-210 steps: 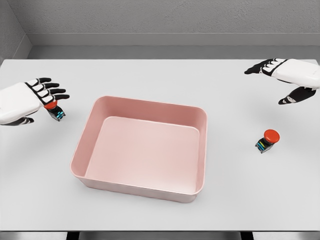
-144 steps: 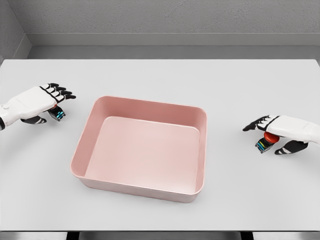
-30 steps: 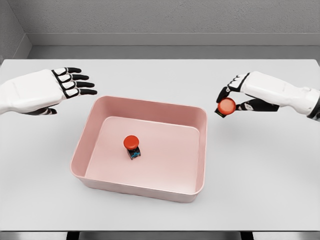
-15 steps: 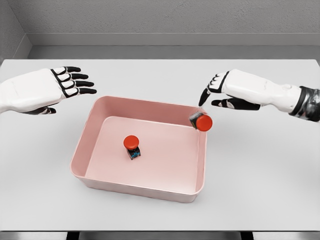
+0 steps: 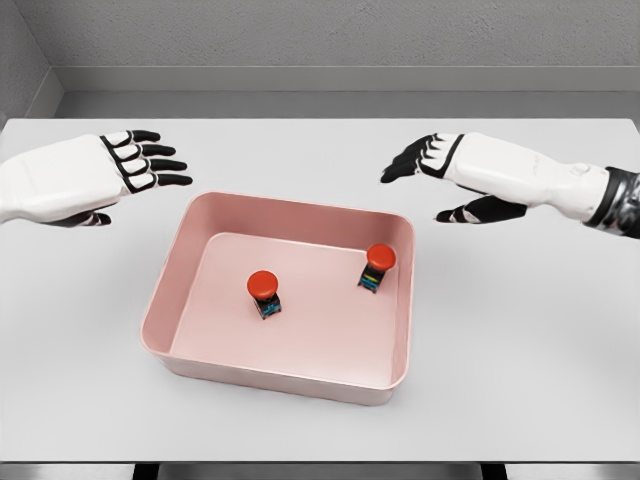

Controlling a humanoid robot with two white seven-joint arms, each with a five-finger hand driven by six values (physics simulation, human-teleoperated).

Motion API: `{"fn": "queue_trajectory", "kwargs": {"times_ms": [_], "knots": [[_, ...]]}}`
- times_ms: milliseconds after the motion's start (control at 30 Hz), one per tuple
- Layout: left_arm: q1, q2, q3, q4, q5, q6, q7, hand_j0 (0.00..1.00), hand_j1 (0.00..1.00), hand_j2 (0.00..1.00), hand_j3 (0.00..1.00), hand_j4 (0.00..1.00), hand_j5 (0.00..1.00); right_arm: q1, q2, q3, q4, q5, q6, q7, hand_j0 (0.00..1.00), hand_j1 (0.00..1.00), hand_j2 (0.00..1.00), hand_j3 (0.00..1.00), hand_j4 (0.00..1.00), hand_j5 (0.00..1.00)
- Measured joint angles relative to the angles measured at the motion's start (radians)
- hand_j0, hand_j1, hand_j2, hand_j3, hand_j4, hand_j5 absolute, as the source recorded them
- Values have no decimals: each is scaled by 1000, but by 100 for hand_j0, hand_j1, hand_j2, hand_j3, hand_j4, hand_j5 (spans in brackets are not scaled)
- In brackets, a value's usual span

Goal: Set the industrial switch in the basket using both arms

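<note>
Two industrial switches sit upright inside the pink basket point(image 5: 160, 300), both resting on its floor with red buttons facing up. The first industrial switch point(image 5: 264, 292) stands near the middle of the basket floor, slightly toward the basket's left half. The second industrial switch point(image 5: 375, 267) stands close to the basket's right wall, toward the far corner; whether it touches that wall cannot be told. The two switches are well apart from each other.

The basket rests on the white bench point(image 5: 520, 350), roughly at its centre.

The left robot hand point(image 5: 95, 178) hovers beyond the basket's far-left corner, fingers extended and spread, holding nothing. The right robot hand point(image 5: 450, 175) hovers beyond the basket's far-right corner, fingers extended and slightly drooped, thumb apart below, holding nothing. Neither hand touches the basket or either switch.
</note>
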Motion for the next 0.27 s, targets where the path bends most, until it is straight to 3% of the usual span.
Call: {"fn": "queue_trajectory", "kwargs": {"times_ms": [200, 267], "knots": [[3, 2, 0, 0, 0, 0, 1, 100, 100, 100, 100, 100, 100, 29, -60, -46, 8, 0, 0, 1, 100, 100, 100, 100, 100, 100], [3, 2, 0, 0, 0, 0, 0, 100, 100, 100, 100, 100, 100, 71, -71, -67, 13, 1, 0, 1, 100, 100, 100, 100, 100, 100]]}}
